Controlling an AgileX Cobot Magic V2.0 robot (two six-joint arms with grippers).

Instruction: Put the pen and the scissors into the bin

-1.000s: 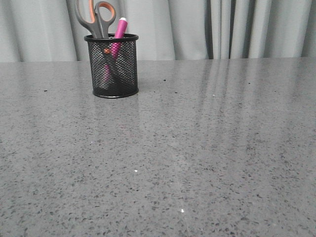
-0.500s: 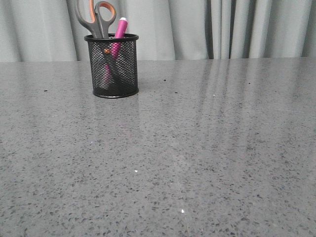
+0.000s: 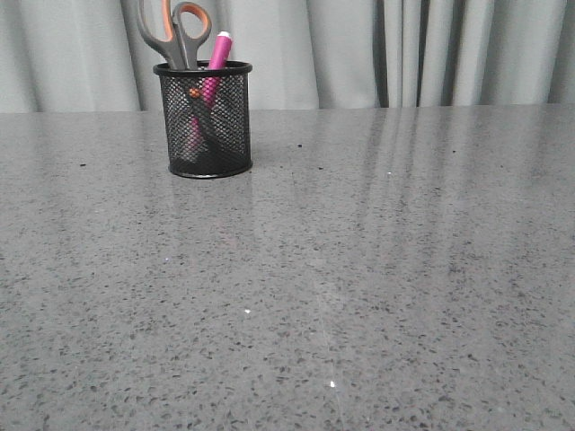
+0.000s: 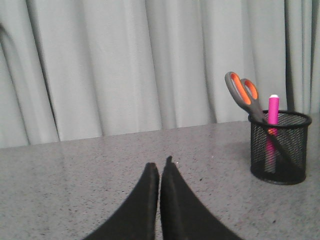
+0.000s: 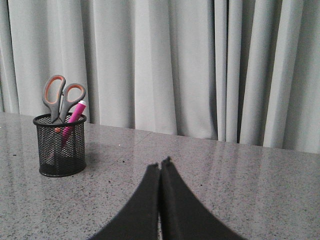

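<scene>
The pen point(image 3: 216, 67) stands inside the bin point(image 3: 205, 121), leaning with its magenta body seen through the mesh and its white tip poking just above the rim. The scissors point(image 3: 175, 36) are in the same bin, blades down and the grey handles with their orange-lined loops rising well above the rim, right beside the pen; the orange pivot dot shows through the mesh. The bin is a black wire-mesh cup that stands upright near the far edge of the tabletop point(image 3: 359, 287), toward the far left corner in the front view, close to the pale grey curtain point(image 3: 404, 49) that hangs behind. The rest of the speckled grey surface spreads toward the near edge, and neither arm shows in the front view. In the left wrist view the left pincer point(image 4: 160, 167) is held low over the tabletop and points toward the curtain, its two black fingers pressed together with only a hairline seam between them and nothing held; the bin, scissors and pen sit well apart from it. In the right wrist view the right pincer point(image 5: 160, 165) is posed the same way, low and level, fingers closed against each other on nothing, with the bin likewise well apart from it.
</scene>
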